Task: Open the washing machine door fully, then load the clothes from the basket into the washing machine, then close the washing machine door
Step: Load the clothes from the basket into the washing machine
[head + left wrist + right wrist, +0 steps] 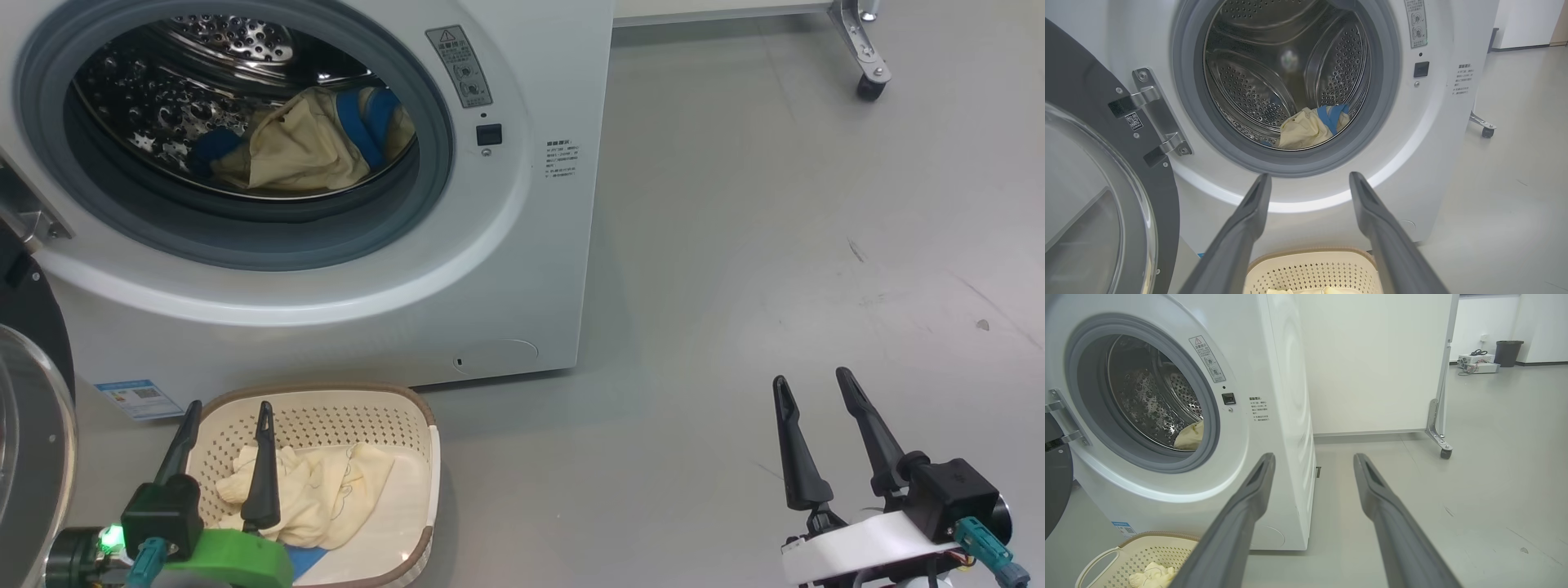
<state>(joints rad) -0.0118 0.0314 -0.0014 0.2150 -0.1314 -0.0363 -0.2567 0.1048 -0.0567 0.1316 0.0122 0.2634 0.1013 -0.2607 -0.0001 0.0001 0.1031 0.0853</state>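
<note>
The washing machine [531, 245] stands at the upper left, and its door [41, 327] is swung wide open at the far left edge. One piece of the clothes [302, 143], cream with blue parts, lies inside the steel drum. The basket [326, 389] sits on the floor in front of the machine and holds more cream clothes [326, 490]. My left gripper [229, 406] is open above the basket's left side, holding nothing. In the left wrist view the left gripper [1309, 176] points at the drum opening. My right gripper [811, 377] is open and empty over bare floor at the lower right.
A wheeled white partition with a caster [869, 82] stands behind and to the right of the machine. Grey floor spreads to the right. A dark bin [1508, 353] and some boxes sit far off by the wall. A blue label [139, 398] is stuck low on the machine's front.
</note>
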